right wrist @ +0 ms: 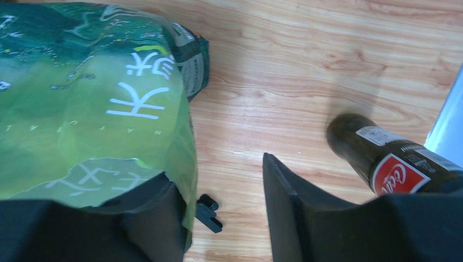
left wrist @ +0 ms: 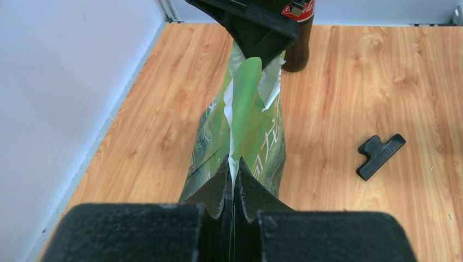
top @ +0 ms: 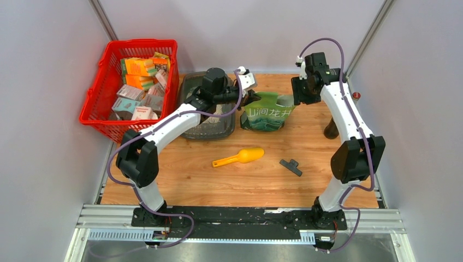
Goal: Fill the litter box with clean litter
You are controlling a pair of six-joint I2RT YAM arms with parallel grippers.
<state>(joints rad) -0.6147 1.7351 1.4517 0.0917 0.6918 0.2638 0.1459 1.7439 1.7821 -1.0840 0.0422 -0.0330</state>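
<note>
The dark grey litter box [top: 192, 83] lies at the back left of the table, mostly under my left arm. I cannot make out any clean litter. A green printed bag [top: 268, 112] stands just right of it. My left gripper [top: 248, 98] is shut on the bag's top edge, seen in the left wrist view [left wrist: 233, 173] with the bag [left wrist: 245, 125] stretching away. My right gripper [top: 297, 93] is open at the bag's far top corner. In the right wrist view it [right wrist: 218, 185] has its left finger against the bag [right wrist: 93, 103] and its right finger free.
A red mesh basket [top: 101, 71] of boxes stands far left. A yellow scoop [top: 240, 157] and a black clip [top: 290, 166] lie on the wooden table in front. A dark cola bottle [top: 331, 128] stands to the right, also in the right wrist view [right wrist: 393, 164].
</note>
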